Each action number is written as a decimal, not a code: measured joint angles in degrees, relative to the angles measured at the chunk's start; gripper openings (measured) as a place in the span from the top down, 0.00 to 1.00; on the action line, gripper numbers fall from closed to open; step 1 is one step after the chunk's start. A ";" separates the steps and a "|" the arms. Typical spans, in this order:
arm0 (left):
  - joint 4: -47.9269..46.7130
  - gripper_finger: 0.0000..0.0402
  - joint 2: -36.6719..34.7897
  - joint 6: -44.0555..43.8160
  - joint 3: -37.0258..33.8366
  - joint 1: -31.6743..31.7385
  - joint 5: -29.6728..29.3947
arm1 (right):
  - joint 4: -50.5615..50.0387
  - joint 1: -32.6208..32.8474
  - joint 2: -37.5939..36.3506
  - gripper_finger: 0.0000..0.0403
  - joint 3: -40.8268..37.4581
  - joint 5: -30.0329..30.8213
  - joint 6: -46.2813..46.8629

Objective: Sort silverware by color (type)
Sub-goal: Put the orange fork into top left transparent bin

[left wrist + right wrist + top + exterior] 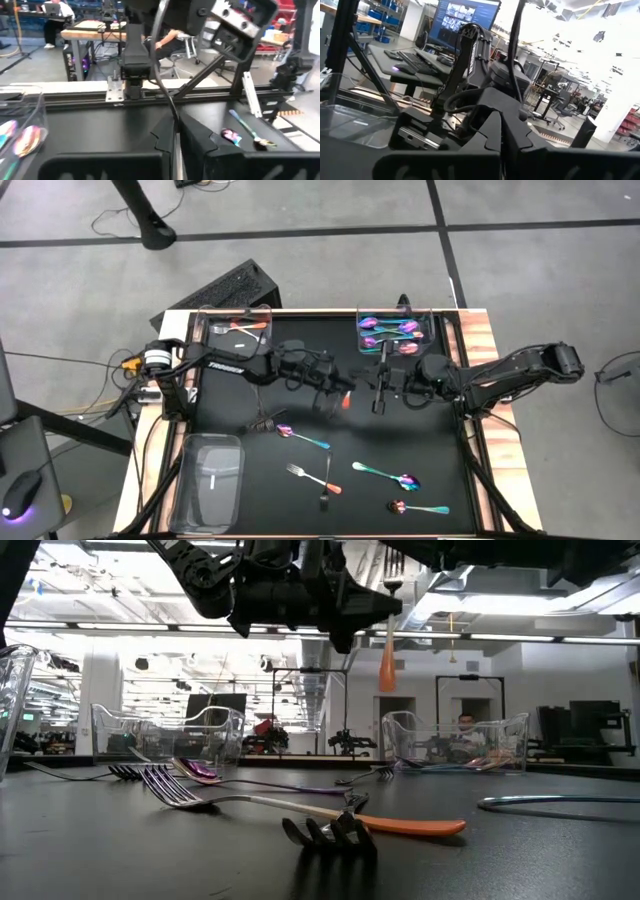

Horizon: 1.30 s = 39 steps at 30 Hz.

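My left gripper (pixel 338 398) hangs over the middle of the tabletop (pixel 228 408). Its fingers are pressed together on a coppery orange piece of silverware (pixel 386 662), which dangles straight down from the pinch, clear of the surface. From my left wrist I see only a thin metal edge between the two dark fingers.

My right gripper (pixel 501 131) is just beside the left one, pointing at it, with its fingers closed tight against each other. I cannot tell whether it has anything between them.

Beyond both grippers, at the far edge, stand two clear trays. The far-left tray (pixel 203 330), on my left gripper's side, holds a coppery fork (pixel 240 327). The far-right tray (pixel 432 330), on my right gripper's side, holds several iridescent spoons (pixel 390 330).

On the near side of my grippers, loose silverware lies on the tabletop:
- An iridescent spoon (pixel 300 435) is nearest, just past the left gripper.
- A small dark piece (pixel 265 423) lies beside that spoon.
- Closer to the front edge, an orange-handled fork (pixel 300 474) and a dark fork (pixel 327 482) lie touching or crossing.
- A second iridescent spoon (pixel 386 474) lies below my right gripper.
- A third iridescent spoon (pixel 418 507) is almost at the front edge.

A third clear tray (pixel 185 480) sits at the near-left corner, well away from both grippers, with nothing in it.
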 joint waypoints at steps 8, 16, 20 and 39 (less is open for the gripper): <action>-13.11 1.00 -2.62 3.83 -0.04 3.01 -10.92 | -2.65 -1.07 -0.09 0.81 -0.04 16.46 7.76; -36.37 1.00 -11.96 12.89 -0.04 6.21 -31.19 | -6.09 -1.19 -0.09 0.70 -0.04 46.78 12.67; -44.42 1.00 -16.84 14.39 -0.04 7.21 -34.73 | -10.95 -2.51 -0.04 0.68 -0.04 47.69 18.60; -61.19 1.00 -24.58 18.85 -2.32 10.43 -43.85 | -24.59 -3.23 -0.04 0.68 -0.04 41.70 31.42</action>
